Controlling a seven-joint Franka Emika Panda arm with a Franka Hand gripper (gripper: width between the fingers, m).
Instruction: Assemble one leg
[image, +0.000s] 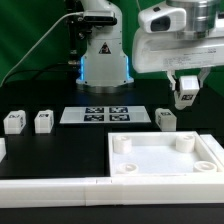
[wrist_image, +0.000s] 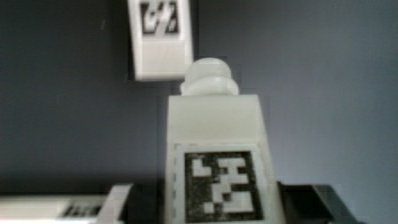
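Note:
My gripper (image: 186, 90) is shut on a leg (image: 186, 100), a small white block with a black-and-white tag, and holds it in the air above the table at the exterior view's right. In the wrist view the held leg (wrist_image: 217, 140) stands between the dark fingers (wrist_image: 306, 203), with its rounded peg pointing away from the gripper (wrist_image: 217, 205). A second leg (image: 167, 119) lies on the table just below and a little to the left of the held one. It also shows in the wrist view (wrist_image: 160, 38).
The large white square piece with corner sockets (image: 165, 165) lies at the front right. Two more legs (image: 13, 122) (image: 43, 121) lie at the left. The marker board (image: 108, 114) lies mid-table. A white border bar (image: 60, 190) runs along the front.

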